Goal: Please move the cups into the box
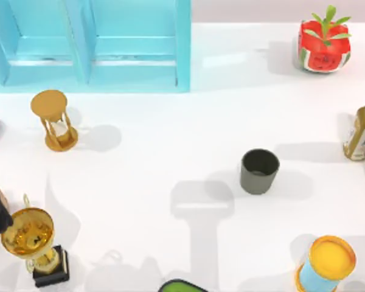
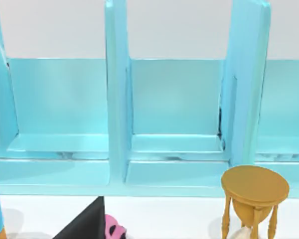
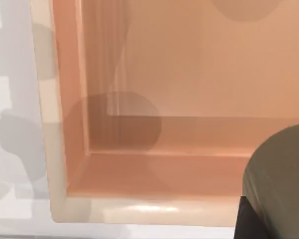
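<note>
Cup [image 1: 260, 171] upright on table [image 1: 170, 164], rim up, second cup [image 3: 279, 179] over box [image 3: 55, 149], gripper states untellable.

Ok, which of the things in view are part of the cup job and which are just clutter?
Job: grey cup standing mid-table; second grey cup, close to the right wrist camera, above the box.
Clutter: blue shelf, hourglass, trophy, watermelon pot, bottle, yellow-lidded can.
</note>
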`<action>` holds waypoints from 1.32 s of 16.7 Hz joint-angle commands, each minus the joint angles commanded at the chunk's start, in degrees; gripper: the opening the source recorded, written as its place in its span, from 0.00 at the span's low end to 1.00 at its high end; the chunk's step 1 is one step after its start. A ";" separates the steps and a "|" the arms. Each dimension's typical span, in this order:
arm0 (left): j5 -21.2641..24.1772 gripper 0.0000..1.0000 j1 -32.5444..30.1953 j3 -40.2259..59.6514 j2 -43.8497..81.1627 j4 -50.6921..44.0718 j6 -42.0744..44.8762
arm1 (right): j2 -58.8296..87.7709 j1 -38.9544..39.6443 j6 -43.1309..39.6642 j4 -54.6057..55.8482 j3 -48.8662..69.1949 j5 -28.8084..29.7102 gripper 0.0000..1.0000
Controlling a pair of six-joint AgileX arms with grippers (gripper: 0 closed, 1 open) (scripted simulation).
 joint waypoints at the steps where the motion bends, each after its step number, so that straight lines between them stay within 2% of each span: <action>1: 0.00 1.00 0.00 0.00 0.00 0.00 0.00 | 0.29 0.28 0.11 0.09 0.12 0.05 0.00; 4: 0.00 1.00 0.00 0.00 0.00 0.00 0.00 | 0.44 0.12 0.01 2.38 -2.05 0.04 0.00; 10: 0.00 1.00 0.00 0.00 0.00 0.00 0.00 | 1.52 -0.63 -0.53 13.84 -12.03 0.00 0.00; 15: 0.00 1.00 0.00 0.00 0.00 0.00 0.00 | 2.01 -0.83 -0.80 14.92 -12.97 -0.03 0.00; 22: 0.00 1.00 0.00 0.00 0.00 0.00 0.00 | 2.01 -0.83 -0.80 14.92 -12.97 -0.03 0.53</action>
